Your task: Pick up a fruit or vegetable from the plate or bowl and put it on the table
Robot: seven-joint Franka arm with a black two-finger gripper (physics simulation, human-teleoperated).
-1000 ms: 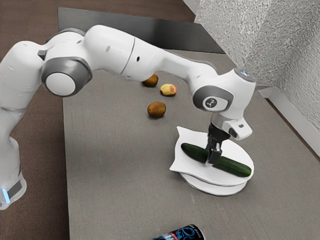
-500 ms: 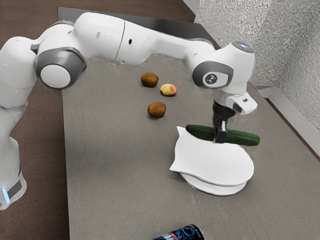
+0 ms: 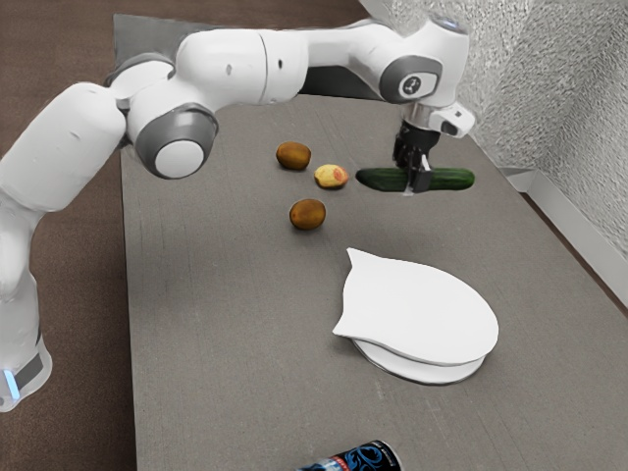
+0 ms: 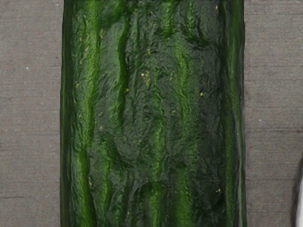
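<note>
My black gripper (image 3: pixel 416 183) is shut around the middle of a long dark green cucumber (image 3: pixel 450 180), seen in the exterior view's upper right. The cucumber hangs level above the grey table (image 3: pixel 235 294), beyond the white plate. That fish-shaped white plate (image 3: pixel 417 309) bears nothing on top and rests on a round white plate (image 3: pixel 422 371). Close under the hand, the wrist view has the ridged skin of the cucumber (image 4: pixel 151 113), with table surface (image 4: pixel 28 113) on both sides of it and a sliver of white plate (image 4: pixel 299 213) at one edge.
Two brown kiwi-like fruits (image 3: pixel 307 214) (image 3: pixel 293 155) and a yellow-red fruit piece (image 3: pixel 332 177) lie on the table, toward the exterior view's left from the cucumber. A dark blue can (image 3: pixel 368 458) lies at the near edge. A pale textured wall (image 3: pixel 549 88) stands along the exterior view's right.
The cucumber has been lifted off the fish-shaped plate in my gripper, then carried up and away from it toward the table's far end. Plates and fruits have stayed put.
</note>
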